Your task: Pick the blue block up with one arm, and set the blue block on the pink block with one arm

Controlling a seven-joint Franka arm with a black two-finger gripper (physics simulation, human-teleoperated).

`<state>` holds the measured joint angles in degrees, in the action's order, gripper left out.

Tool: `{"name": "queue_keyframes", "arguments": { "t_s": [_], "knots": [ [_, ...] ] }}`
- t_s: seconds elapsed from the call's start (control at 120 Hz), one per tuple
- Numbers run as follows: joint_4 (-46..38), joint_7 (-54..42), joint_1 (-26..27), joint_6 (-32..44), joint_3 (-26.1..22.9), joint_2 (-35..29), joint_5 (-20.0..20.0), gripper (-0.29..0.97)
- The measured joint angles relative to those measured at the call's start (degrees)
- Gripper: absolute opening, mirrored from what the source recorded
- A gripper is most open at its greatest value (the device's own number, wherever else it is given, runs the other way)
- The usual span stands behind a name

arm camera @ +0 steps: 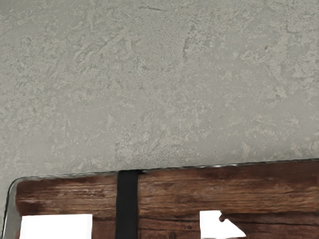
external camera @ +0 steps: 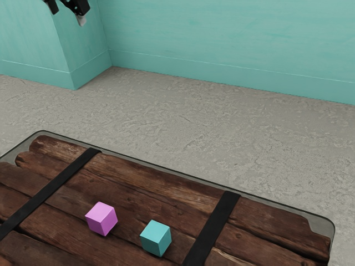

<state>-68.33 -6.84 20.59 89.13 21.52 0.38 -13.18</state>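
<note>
long descent, close neighbours

the fingers (external camera: pixel 72 5) hung apart and empty, far off toward 11 o'clock from the blocks. the blue block (external camera: pixel 156 237) sat on the desk (external camera: pixel 266 219), near the pink block (external camera: pixel 101 218), at its 4 o'clock. a skewed descent could likely have nudged the pink block, since the gap between them was narrow.

You have turquoise painted walls (external camera: pixel 222 33) at the back, with a paler skirting strip along their foot and a corner jutting out at the exterior view's left. Below them lies a grey mottled concrete floor (external camera: pixel 222 122). Nearest you stands the dark rough-plank wooden table (external camera: pixel 138 185), crossed by two flat black straps (external camera: pixel 213 227).
</note>
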Motion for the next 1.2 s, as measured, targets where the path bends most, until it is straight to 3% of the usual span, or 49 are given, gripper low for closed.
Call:
{"name": "queue_keyframes", "arguments": {
  "t_s": [0.058,0.175,0.292,0.342,0.408,0.458,0.592,0.875,1.2],
  "knots": [
    [0.0,-0.2,-0.5,0.0,-0.3,0.0,0.3,0.68],
    [0.1,-0.5,-8.4,-2.6,-8.7,-1.4,0.8,0.68],
    [-2.7,-0.8,-8.9,-6.1,-10.8,-2.3,2.5,0.68],
    [-7.1,-1.0,-8.6,-6.6,-13.4,-6.2,2.7,0.68],
    [-15.7,-1.2,-2.7,-6.2,-16.4,-12.8,2.3,0.68],
    [-23.7,-1.3,-1.1,-4.8,-17.3,-16.6,2.1,0.68],
    [-38.3,-1.2,1.5,0.8,-17.9,-19.7,2.4,0.68],
    [-53.3,2.2,5.4,11.7,-17.9,-15.3,5.2,0.68],
    [-59.5,7.5,6.4,22.7,-17.5,-5.4,12.9,0.68]
  ]
}}
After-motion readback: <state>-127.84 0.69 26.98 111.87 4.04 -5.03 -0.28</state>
